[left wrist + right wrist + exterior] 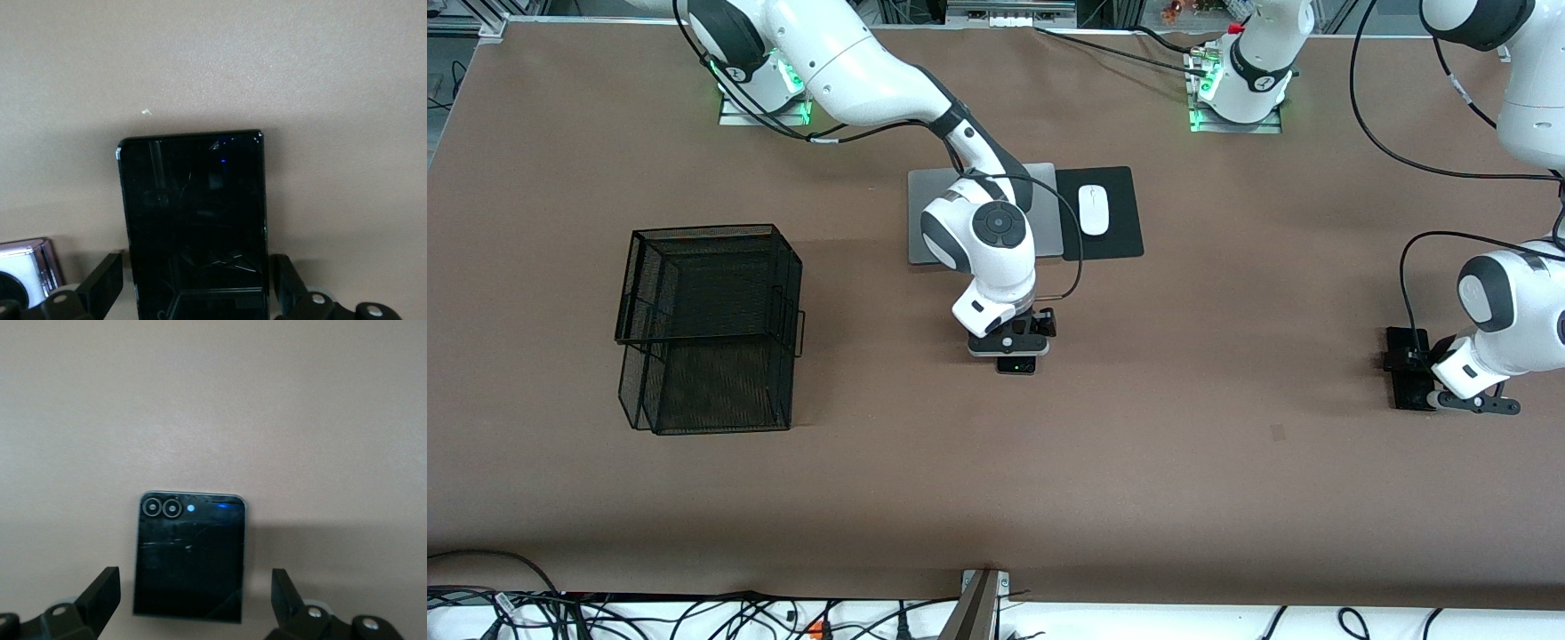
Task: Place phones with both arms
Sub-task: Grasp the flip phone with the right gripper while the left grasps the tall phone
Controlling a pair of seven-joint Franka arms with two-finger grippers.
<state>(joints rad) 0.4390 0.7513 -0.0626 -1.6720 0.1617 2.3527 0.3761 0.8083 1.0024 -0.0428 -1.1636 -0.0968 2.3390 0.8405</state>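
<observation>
A small square flip phone [1016,364] [189,557] lies flat mid-table; it has a black face, a pale rim and two round lenses. My right gripper [1014,345] [193,588] hangs open just above it, one finger on each side and not touching. Toward the left arm's end lies a long slim black slab phone [1405,356] [195,213]. My left gripper [1424,377] [193,275] is open, with its fingers [105,277] flanking the phone's long edges. In the left wrist view the corner of a lilac-white phone [30,267] shows beside the slab phone.
A black wire-mesh basket [710,327] stands toward the right arm's end of the table. A silver laptop [925,222], partly covered by the right arm, lies nearer the bases. Beside it a white mouse [1093,210] rests on a black pad [1120,236].
</observation>
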